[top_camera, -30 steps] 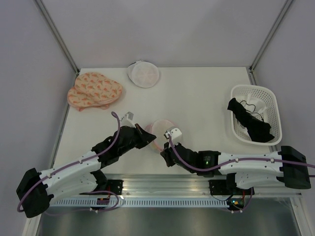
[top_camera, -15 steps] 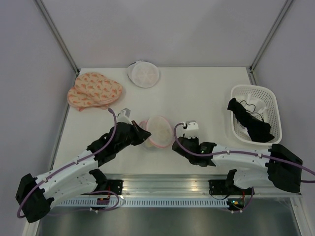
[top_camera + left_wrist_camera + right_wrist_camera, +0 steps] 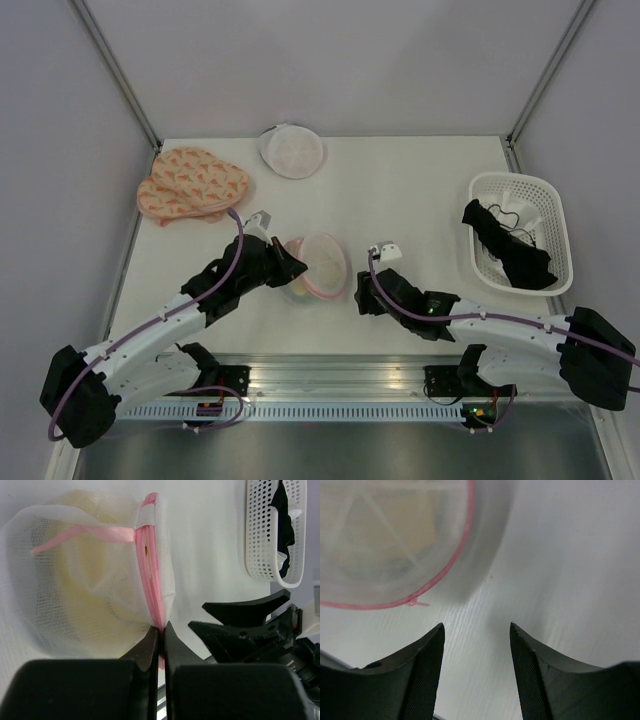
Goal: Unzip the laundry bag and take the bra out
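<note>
Now the laundry bag [image 3: 318,264] lies on the table [image 3: 400,190] about at its middle, slightly toward the near edge. It is a round bag of white mesh with a pink zipper [image 3: 150,580] along its rim and a pink ribbon [image 3: 95,534] across one face. Through the mesh a cream-coloured bra [image 3: 75,595] shows, so the bra is inside the bag. How far the zipper is opened I cannot tell.

The left tool [image 3: 161,630] is closed tight on the pink zipper edge of the bag, with both fingers pressed together on it. The right tool [image 3: 476,626] is just beside the bag, on the side toward the right edge of the table. Its fingers stand apart with only bare table between them, and it does not touch the bag.

Near the far edge of the table lies a second mesh bag [image 3: 291,150]. At the far-left corner is a peach patterned garment [image 3: 190,183]. By the right edge stands a white basket [image 3: 556,205] with a black garment [image 3: 512,252] in it.
</note>
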Robot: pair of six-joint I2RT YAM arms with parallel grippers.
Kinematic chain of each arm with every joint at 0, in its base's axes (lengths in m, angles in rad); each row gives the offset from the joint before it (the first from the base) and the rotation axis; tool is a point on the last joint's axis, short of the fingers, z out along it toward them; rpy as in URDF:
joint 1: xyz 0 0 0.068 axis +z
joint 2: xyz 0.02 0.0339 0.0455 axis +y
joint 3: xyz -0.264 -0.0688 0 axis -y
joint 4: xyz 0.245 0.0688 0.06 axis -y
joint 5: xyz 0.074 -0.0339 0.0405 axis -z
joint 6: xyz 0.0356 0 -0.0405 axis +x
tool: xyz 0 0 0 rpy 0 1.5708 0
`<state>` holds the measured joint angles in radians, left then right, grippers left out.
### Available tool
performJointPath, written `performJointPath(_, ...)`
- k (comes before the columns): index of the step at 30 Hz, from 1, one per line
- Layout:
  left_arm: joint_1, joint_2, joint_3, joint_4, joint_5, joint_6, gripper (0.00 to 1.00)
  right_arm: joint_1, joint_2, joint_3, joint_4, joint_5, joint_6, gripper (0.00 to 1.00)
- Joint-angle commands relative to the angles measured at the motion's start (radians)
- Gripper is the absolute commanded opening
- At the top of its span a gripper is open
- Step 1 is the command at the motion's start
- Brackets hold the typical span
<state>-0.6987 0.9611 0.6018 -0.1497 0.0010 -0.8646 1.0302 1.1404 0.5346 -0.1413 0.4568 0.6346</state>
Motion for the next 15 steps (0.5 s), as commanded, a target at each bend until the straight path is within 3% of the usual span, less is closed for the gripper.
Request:
performJointPath(1,0.011,0.002,0.026,0.052,0.042,0.026,0.02,-0.001,-0.033,-0.068,0.227,-0.260,-0.085,0.61)
performJointPath(9,0.047,-0.013,0.024,0.045,0.077,0.030,0.02,0.001,0.027,-0.119,0.420,-0.429,-0.116,0.56)
performJointPath(15,0.061,-0.012,0.009,0.067,0.119,0.018,0.02,-0.001,0.159,-0.084,0.535,-0.422,-0.145,0.52)
